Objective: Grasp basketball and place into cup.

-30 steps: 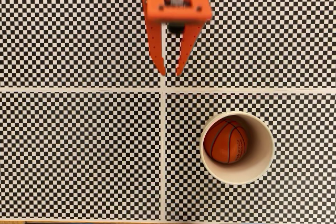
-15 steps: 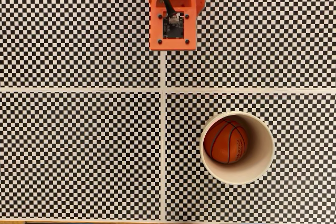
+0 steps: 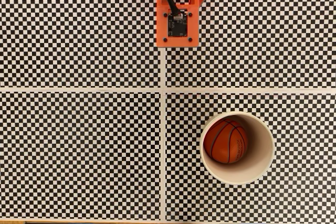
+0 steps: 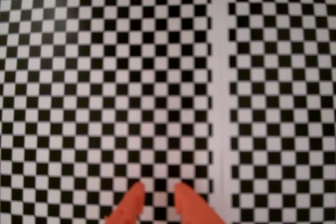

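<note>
The orange-red basketball [image 3: 226, 141] with black seams lies inside the cream-white paper cup [image 3: 261, 169], which stands upright at the lower right of the fixed view. The orange arm [image 3: 177, 9] hangs at the top centre, far from the cup, and its body hides the fingers in that view. In the wrist view my gripper [image 4: 159, 190] shows two orange fingertips at the bottom edge. They stand slightly apart and open, with only checkered table between them. Neither ball nor cup appears in the wrist view.
A black-and-white checkered mat [image 3: 79, 145] covers the table, split by pale bands: one vertical [image 3: 163, 150] and one horizontal [image 3: 79, 88]. The vertical pale band [image 4: 219, 103] also runs through the wrist view.
The arm has pulled back toward the top edge and tipped so that its fingers, seen a second ago pointing down the picture, are now hidden under its body. Ball and cup have not moved.
</note>
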